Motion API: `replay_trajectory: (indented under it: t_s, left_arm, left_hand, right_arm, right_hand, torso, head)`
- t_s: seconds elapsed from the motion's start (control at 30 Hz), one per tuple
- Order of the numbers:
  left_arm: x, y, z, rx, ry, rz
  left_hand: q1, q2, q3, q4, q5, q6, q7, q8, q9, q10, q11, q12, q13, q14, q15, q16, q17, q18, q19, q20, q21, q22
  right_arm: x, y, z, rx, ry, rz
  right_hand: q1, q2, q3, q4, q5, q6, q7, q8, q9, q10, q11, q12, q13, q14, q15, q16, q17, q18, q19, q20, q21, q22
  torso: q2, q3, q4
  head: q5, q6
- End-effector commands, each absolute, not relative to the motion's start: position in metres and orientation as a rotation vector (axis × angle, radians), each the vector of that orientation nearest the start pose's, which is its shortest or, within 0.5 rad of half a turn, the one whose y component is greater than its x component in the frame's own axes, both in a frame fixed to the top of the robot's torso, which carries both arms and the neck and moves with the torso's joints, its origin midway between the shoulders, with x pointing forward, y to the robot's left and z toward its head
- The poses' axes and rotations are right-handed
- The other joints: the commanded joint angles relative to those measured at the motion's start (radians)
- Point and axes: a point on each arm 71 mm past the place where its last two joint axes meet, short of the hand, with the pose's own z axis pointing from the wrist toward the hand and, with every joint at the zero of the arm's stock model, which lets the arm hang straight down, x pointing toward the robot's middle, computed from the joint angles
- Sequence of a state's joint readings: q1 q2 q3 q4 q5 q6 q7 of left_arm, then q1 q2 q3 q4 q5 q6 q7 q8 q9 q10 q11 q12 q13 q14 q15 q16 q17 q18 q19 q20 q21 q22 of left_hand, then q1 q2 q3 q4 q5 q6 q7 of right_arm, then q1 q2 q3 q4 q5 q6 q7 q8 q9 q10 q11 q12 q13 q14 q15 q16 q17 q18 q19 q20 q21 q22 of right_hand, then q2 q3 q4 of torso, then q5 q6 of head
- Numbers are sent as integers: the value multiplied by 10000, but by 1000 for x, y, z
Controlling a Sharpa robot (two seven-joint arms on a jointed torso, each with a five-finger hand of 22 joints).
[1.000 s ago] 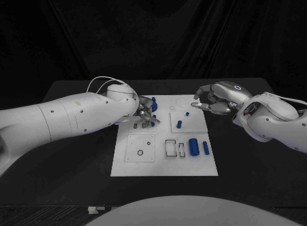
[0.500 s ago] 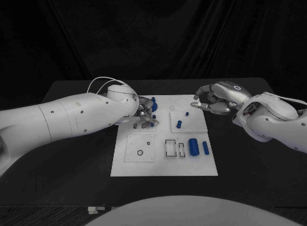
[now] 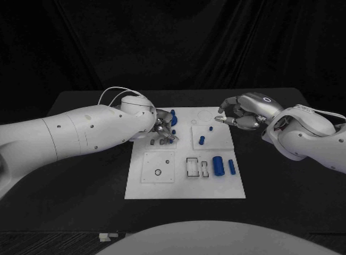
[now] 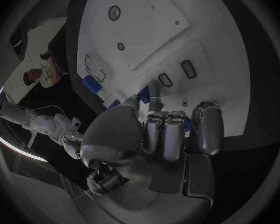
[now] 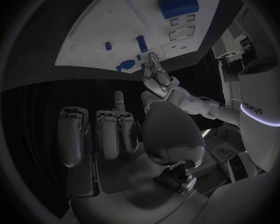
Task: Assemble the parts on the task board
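A black table (image 3: 89, 175) carries the white task board (image 3: 184, 188) lying flat at its middle.

Both arms wear smooth, rounded white shells dotted with small dark screws. A thin white cable loops over the left wrist (image 3: 115, 93), and another arcs along the right forearm (image 3: 330, 114). Each robot hand, left (image 3: 162, 127) and right (image 3: 242, 112), is silver-grey metal; a small glowing ring marks the right one's back.

The task board (image 3: 184, 183) lies mid-bench (image 3: 89, 175) before me; my left hand (image 3: 163, 130) over its far-left corner, my right hand (image 3: 238, 114) beside its far-right edge.
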State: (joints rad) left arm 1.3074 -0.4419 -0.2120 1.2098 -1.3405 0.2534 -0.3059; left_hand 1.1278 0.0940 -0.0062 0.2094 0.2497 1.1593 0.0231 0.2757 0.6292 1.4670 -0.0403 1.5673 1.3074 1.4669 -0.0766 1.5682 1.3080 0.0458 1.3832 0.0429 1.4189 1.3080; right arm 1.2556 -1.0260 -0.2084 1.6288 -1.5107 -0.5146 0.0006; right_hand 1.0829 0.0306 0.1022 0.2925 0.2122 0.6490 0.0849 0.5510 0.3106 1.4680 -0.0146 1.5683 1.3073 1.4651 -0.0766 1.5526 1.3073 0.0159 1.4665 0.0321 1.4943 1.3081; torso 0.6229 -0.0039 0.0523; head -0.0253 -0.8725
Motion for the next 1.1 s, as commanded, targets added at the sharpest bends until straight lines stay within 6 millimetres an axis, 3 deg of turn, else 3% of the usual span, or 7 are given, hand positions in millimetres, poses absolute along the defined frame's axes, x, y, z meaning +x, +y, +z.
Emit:
replay_trajectory:
  t_s: [0.03, 0.23, 1.1]
  left_arm:
    - [512, 92, -240, 4538, 22761, -3908]
    - [513, 93, -240, 4526, 22750, -3933]
    - [513, 97, -241, 4516, 22780, -3985]
  left_hand:
    - [125, -8, 78, -36, -78, -95, 30, -64, 18, 917, 91, -52, 2523, 1039, 67, 26, 2628, 157, -76, 2, -89, 894]
    - [172, -35, 139, -92, -88, -113, 36, -107, 24, 896, 101, -67, 2505, 1039, 77, 26, 2628, 160, -90, 9, -108, 888]
    - [742, -368, 1322, -991, 179, -154, 23, -459, 216, 776, 101, -156, 2405, 1039, 88, 26, 2628, 181, -136, 27, -253, 909]
  right_arm:
    - [445, -256, -197, -2191, 15629, 6143]
    - [446, -257, -198, -2105, 15690, 6173]
    - [448, -258, -200, -1821, 16008, 6227]
  right_hand:
    - [-58, 26, -51, 0, 39, 95, -11, -18, -26, 1028, 65, 25, 2634, 959, 61, -50, 2197, 77, 615, 82, -80, 2314]
    - [-97, 29, -71, 3, 32, 131, -12, -27, -40, 1028, 64, 25, 2634, 956, 62, -57, 2184, 80, 609, 84, -90, 2310]
    - [-67, 40, -80, -22, 19, 234, -11, -80, -101, 1028, 65, 25, 2634, 880, 62, -236, 1866, 167, 442, 90, -417, 2190]
  torso:
    - [-3, 2, 6]
    - [3, -2, 4]
    - [-4, 1, 10]
  head:
    - [4, -2]
    - [11, -2]
    - [52, -2]
